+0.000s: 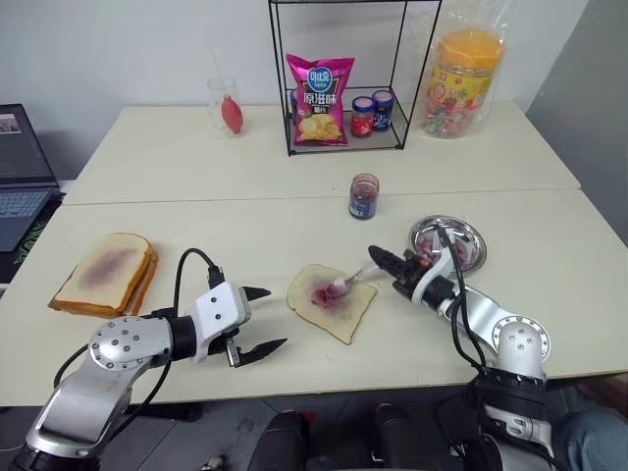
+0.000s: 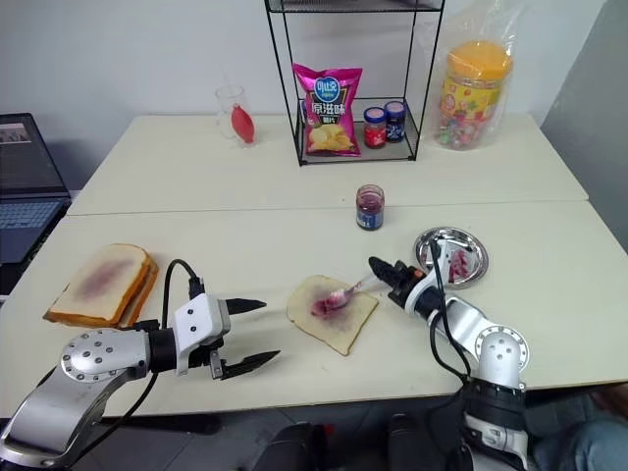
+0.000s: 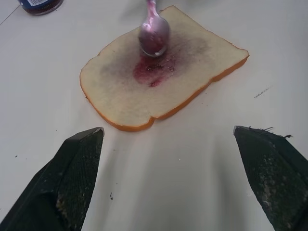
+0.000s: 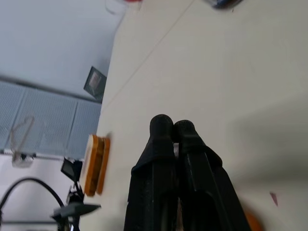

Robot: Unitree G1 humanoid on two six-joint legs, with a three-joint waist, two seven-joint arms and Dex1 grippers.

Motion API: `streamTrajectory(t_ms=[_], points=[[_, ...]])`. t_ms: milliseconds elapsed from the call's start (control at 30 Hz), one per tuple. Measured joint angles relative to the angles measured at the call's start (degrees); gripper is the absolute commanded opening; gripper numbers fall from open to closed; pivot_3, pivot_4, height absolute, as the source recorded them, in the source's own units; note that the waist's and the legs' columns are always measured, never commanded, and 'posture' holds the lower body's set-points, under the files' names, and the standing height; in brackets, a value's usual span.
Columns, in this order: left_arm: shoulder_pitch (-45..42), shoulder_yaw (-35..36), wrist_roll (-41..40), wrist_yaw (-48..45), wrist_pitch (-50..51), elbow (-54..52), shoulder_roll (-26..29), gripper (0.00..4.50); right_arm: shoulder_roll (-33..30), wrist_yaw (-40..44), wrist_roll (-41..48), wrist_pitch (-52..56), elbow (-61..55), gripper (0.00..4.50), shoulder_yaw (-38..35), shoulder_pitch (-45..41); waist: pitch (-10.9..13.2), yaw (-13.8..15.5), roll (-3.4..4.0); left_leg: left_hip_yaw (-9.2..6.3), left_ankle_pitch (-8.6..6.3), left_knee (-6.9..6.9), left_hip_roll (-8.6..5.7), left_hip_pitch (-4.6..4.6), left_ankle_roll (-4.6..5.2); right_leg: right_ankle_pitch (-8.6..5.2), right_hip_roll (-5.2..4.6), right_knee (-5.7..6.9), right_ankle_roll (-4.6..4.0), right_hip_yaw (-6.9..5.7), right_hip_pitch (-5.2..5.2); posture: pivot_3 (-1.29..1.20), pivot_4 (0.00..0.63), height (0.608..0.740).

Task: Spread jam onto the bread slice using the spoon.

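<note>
The bread slice (image 1: 331, 299) lies flat on the table in front of me, with a purple smear in its middle. The spoon (image 1: 345, 282) rests its smeared bowl (image 3: 154, 36) on that smear, handle running to my right gripper (image 1: 378, 257), which is shut on the handle's end. The jam (image 1: 363, 196) stands in its small blue-labelled glass jar behind the slice, lid off. My left gripper (image 1: 263, 319) hovers open just left of the slice, its fingers (image 3: 77, 163) wide apart and empty.
A stack of bread slices (image 1: 106, 273) lies at the left. A round metal dish (image 1: 448, 241) sits behind the right gripper. At the back, a wire rack (image 1: 343, 78) holds a chip bag and two lidded jars; a candy tub (image 1: 463, 83), a glass (image 1: 225, 103) and a laptop (image 1: 22, 172) stand around.
</note>
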Motion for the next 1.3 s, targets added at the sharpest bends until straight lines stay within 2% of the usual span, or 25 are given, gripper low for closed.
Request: streamTrajectory(t_ms=[200,367,733,900,1133,1300], points=[[0.0,0.0,0.1,-0.5,-0.1,0.1,0.0,4.50,2.8,-1.9,-1.7,-1.9,3.4,0.01,1.6,-0.2,0.0,-0.1,0.00,0.04,0.00,-0.14,0.00,0.00,0.00,-0.01,0.01,-0.03,0.00,0.03,-0.04,0.00,0.150,0.740],[0.0,0.0,0.2,-0.5,-0.1,0.1,0.0,4.50,4.0,-5.3,0.9,-0.3,3.3,0.01,1.6,-0.1,0.0,-0.1,0.00,0.04,0.00,-0.14,0.01,0.01,0.00,0.00,0.00,-0.02,0.00,0.03,-0.04,0.00,0.150,0.740],[-0.5,-1.5,0.3,-0.4,0.0,0.0,0.0,4.50,-6.6,-4.1,6.2,4.4,-1.5,0.01,2.1,2.8,0.0,0.1,0.00,0.02,-0.03,-0.14,-0.01,-0.01,0.06,0.09,0.00,-0.43,0.14,-0.01,0.14,0.00,0.150,0.740],[-0.8,-1.8,0.3,-0.4,0.0,0.0,0.0,4.50,-8.6,-5.2,8.4,4.3,-1.5,0.01,1.6,2.7,0.0,0.1,0.00,0.04,-0.08,-0.15,-0.01,-0.02,0.14,0.11,0.00,-0.54,0.18,0.01,0.17,0.00,0.150,0.740],[-0.6,-1.9,0.2,-0.5,-0.1,-0.1,0.0,4.50,-2.2,-8.9,7.1,-2.4,1.8,0.01,2.4,-3.3,0.0,-0.2,0.01,0.09,-0.08,-0.17,0.06,-0.01,0.14,0.17,0.08,-0.53,0.18,0.05,0.15,0.00,0.150,0.740],[-0.3,-1.9,0.2,-0.5,-0.3,-0.1,0.0,4.50,0.5,-8.3,3.7,-3.7,5.0,0.01,5.9,-3.5,0.0,-0.2,0.01,0.11,-0.08,-0.23,0.05,-0.03,0.14,0.22,0.07,-0.57,0.10,0.08,0.11,0.00,0.150,0.740]])
